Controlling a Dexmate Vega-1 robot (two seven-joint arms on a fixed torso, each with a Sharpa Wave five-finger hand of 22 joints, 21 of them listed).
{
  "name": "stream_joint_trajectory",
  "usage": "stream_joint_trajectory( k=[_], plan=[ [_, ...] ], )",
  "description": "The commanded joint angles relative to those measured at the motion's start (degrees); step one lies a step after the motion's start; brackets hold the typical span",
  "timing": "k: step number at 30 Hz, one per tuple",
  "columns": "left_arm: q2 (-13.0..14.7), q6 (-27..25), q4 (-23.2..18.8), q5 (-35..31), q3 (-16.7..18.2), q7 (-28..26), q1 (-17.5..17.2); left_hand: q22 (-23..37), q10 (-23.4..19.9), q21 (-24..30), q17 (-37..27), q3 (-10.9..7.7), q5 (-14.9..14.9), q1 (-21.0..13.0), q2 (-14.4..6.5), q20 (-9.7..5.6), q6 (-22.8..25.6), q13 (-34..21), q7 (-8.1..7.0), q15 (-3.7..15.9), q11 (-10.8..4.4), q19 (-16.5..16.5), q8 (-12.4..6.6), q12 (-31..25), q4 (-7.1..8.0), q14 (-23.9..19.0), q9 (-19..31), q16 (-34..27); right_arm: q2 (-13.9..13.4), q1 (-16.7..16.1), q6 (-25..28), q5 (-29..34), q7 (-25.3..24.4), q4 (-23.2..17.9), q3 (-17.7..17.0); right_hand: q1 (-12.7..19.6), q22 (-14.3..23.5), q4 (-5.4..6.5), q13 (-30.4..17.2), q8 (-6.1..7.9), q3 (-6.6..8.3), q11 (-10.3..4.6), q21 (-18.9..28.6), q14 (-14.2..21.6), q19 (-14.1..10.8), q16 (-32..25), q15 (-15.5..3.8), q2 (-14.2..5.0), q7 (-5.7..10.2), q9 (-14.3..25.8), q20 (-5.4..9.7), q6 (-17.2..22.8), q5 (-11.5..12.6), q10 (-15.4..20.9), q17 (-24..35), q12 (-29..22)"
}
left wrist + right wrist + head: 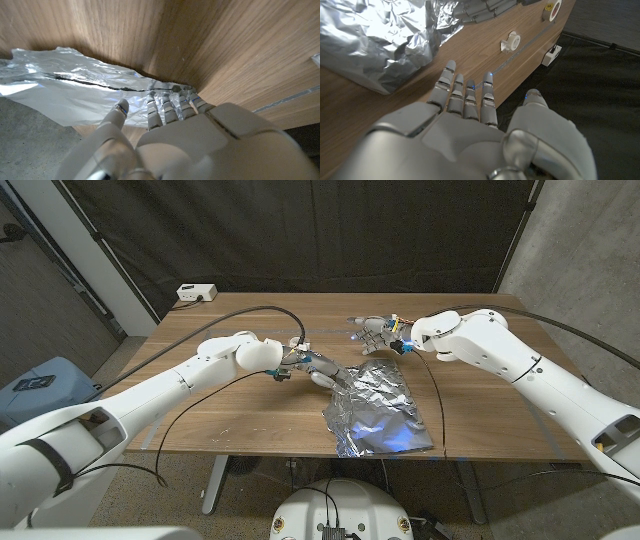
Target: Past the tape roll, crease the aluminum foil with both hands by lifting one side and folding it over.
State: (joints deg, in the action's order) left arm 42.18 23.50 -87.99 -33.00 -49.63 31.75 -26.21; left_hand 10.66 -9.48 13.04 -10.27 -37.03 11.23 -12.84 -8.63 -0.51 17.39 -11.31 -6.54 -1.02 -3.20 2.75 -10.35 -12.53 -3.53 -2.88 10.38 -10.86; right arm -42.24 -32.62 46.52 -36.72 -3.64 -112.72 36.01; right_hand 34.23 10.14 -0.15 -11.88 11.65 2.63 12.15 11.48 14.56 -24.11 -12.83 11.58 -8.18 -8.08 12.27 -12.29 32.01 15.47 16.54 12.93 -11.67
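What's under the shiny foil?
The foil lies crumpled on the wooden table, and bare wood shows around most of it. The left robot hand touches its edge. Anything beneath the foil is covered, so I can't tell.

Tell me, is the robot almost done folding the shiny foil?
It seems so. The foil lies crumpled on the table, with no clean crease showing. The left hand has its fingers at one foil edge. The right hand hovers open nearby, holding nothing. The lift and fold-over look already done.
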Motion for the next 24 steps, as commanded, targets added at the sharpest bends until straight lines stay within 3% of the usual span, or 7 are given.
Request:
stream_joint_trajectory(
  k=[1,24],
  plan=[
    [0.74,-2.64,-0.85,-2.80,-0.03,0.15,-0.04,0.11,-0.73,0.08,-0.18,-0.09,-0.16,0.50,0.19,0.15,0.38,-0.25,0.34,0.01,-0.05,-0.20,-0.35,-0.35,0.59,-0.49,0.08,-0.26,-0.87,-0.73,-1.84,-0.05,0.92,-0.49,-0.57,0.11,0.15,-0.01,-0.05,0.09,0.12,-0.45,0.06,0.82,-0.72,-0.15,0.02,-0.42,0.43,-0.06,-0.09,0.19,0.37,0.43,0.09,-0.23],
    [2.04,-3.49,0.43,-4.80,0.43,-0.73,1.25,0.10,-0.72,0.02,-0.09,-0.13,-0.22,0.91,0.23,0.20,0.20,-0.24,0.18,0.08,-0.09,-0.35,-0.27,-0.29,0.86,-0.67,0.07,-0.14,-2.64,-0.74,-3.37,1.07,2.33,-2.92,-0.57,0.11,0.13,-0.17,-0.06,0.14,0.15,-0.56,0.10,0.80,-1.19,0.03,0.01,-0.17,1.27,-0.10,-0.12,0.02,0.37,0.49,-0.03,-0.18]
  ],
)
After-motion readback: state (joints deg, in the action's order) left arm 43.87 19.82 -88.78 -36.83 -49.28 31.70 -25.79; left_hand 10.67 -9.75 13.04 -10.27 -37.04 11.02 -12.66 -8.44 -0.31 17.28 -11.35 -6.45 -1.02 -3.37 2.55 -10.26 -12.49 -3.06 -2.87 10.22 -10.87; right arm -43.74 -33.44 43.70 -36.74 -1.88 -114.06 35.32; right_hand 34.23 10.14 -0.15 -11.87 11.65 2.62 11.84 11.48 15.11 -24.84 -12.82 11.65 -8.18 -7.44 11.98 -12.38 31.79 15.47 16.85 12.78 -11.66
